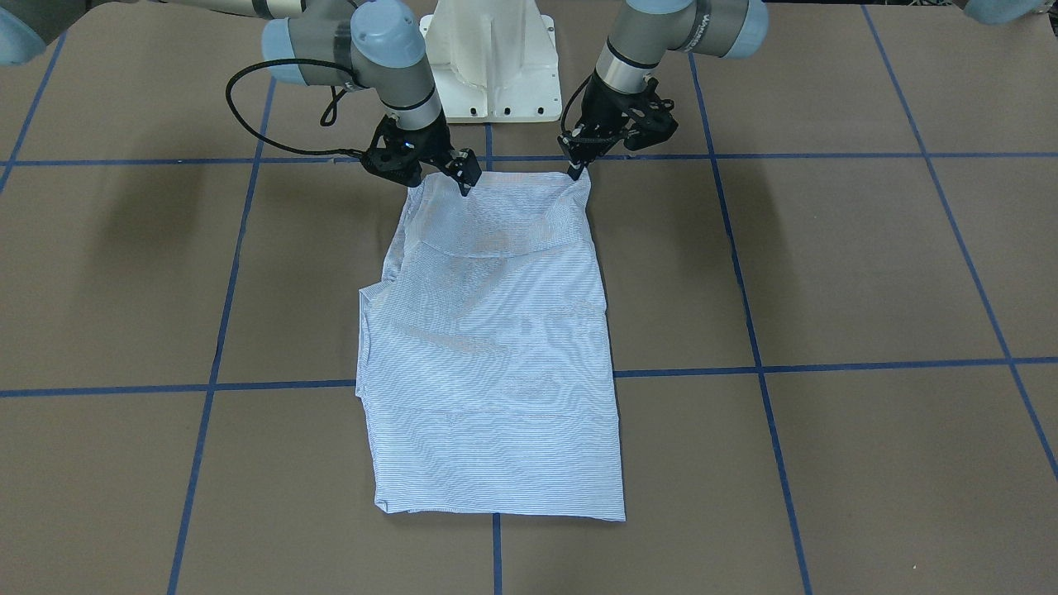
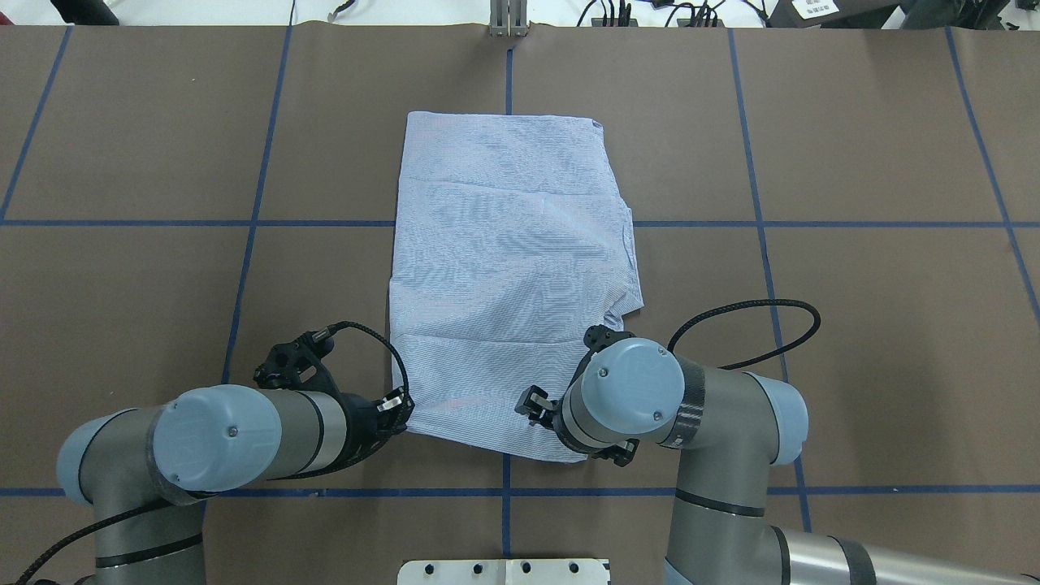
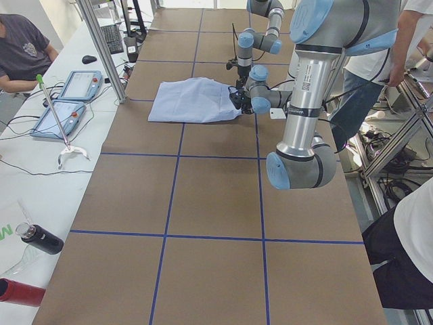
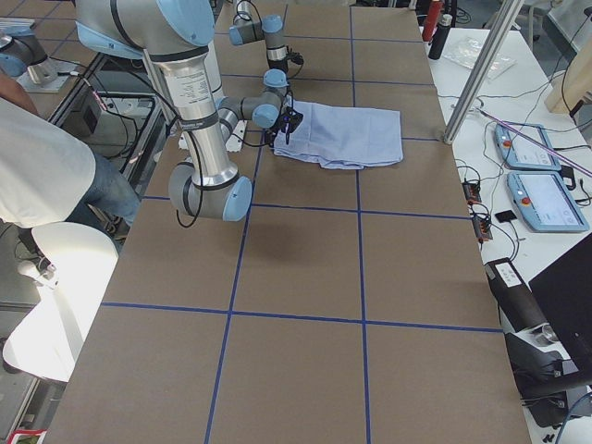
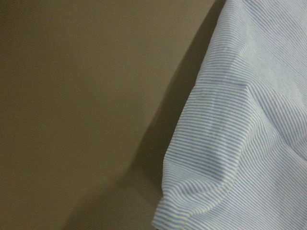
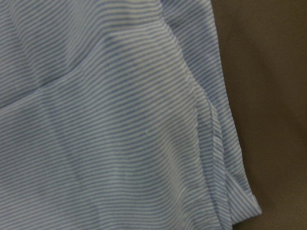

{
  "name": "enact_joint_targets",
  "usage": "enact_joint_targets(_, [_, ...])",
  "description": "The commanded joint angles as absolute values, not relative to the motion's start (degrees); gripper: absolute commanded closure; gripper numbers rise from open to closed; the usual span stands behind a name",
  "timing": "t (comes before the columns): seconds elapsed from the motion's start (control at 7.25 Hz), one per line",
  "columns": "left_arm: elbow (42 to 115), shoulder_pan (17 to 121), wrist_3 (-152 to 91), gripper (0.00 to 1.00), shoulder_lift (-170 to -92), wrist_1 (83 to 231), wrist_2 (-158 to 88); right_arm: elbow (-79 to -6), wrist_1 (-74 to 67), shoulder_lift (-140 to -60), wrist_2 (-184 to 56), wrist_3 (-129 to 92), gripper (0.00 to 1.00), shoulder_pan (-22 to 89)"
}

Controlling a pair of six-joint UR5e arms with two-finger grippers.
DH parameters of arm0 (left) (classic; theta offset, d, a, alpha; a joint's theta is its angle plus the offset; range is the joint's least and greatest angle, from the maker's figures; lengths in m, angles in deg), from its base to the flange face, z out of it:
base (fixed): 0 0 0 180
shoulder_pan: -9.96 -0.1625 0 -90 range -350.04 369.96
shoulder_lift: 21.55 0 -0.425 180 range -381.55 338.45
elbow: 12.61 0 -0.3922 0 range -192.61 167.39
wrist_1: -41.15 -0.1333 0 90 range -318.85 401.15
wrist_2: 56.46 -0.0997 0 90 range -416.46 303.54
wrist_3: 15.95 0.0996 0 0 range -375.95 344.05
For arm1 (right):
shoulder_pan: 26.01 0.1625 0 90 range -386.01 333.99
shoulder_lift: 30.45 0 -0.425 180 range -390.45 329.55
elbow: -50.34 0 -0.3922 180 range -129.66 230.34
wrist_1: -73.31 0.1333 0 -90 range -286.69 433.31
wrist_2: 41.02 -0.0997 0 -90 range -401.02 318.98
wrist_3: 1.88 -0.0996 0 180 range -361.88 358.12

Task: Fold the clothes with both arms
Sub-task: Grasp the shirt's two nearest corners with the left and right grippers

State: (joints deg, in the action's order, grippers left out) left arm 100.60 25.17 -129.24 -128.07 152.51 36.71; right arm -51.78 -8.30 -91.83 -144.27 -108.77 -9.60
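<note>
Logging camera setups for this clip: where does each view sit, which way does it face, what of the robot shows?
Front-facing: across the table, facing the robot, down on the shirt; left gripper on view's right, right gripper, base.
Overhead: behind the robot, looking forward and down; left arm, right arm.
Exterior left: table's left end; left arm near.
Exterior right: opposite end; right arm near.
Left wrist: close on shirt's edge and table; no fingers.
Right wrist: likewise.
Shared: front-facing and overhead show grippers at shirt's robot-side edge.

Brown tbl (image 1: pixel 868 264), blue tape grid (image 2: pixel 812 223), white bench (image 3: pixel 27 183)
</note>
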Motion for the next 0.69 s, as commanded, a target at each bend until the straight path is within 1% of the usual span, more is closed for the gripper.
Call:
enact_joint_targets(0.0, [100.6,25.2,-129.2,1.0,-128.1,152.5,36.7,-50.6,-8.3,-91.3,-143.5,-108.9,0.0,-9.7])
enact_joint_targets(0.41, [100.7,25.2,-129.3,1.0,-128.2,152.5,36.7,-49.9,-8.6,-91.6,-143.4,-108.9,0.01,-9.7])
enact_joint_targets(0.55, [100.7,25.2,-129.3,1.0,-128.2,152.5,36.7,-50.1,-8.6,-91.5,-143.5,-108.8,0.4,-9.7])
